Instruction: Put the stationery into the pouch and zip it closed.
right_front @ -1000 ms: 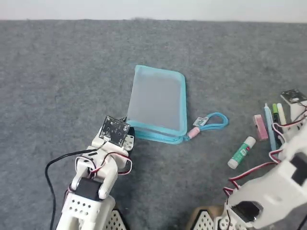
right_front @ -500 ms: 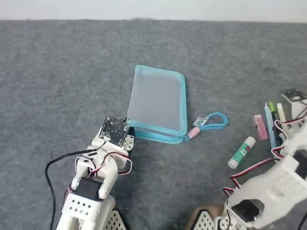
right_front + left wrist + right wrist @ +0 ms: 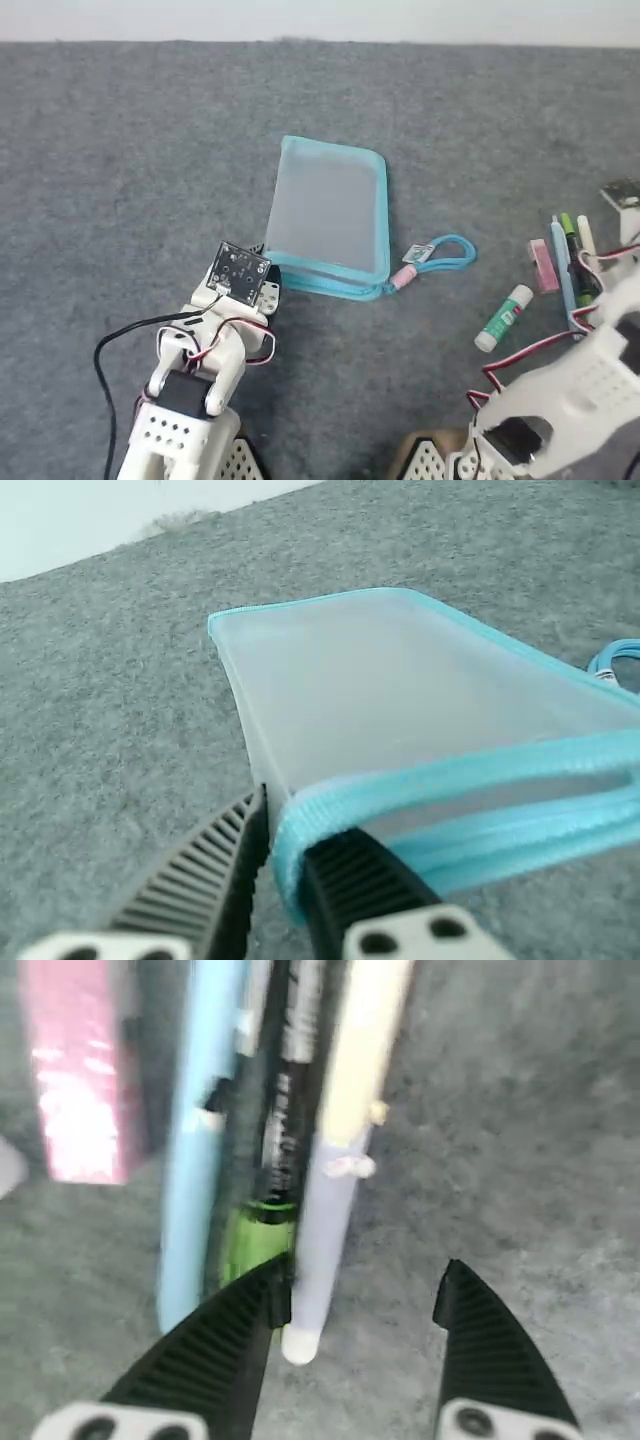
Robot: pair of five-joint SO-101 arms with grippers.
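High view placed the stationery at the right edge of the frame. The blue pen (image 3: 560, 255), green marker (image 3: 570, 232) and cream pen (image 3: 586, 236) lay side by side, long axes running up-frame, with a pink eraser (image 3: 543, 263) just left of them and a glue stick (image 3: 503, 318) lower left. The right arm stood over them, far nearer than the left.

In the right wrist view the right end effector (image 3: 365, 1270) gaped wide and held nothing. The cream pen's end lay between its jaws, close to one, with the shaft crosswise to the closing line, so a squeeze looked likely to catch it.

The left end effector (image 3: 285, 865) was pinched on the teal zip edge at the lower-left corner of the pouch (image 3: 328, 215), mid-frame on the table (image 3: 120, 150).
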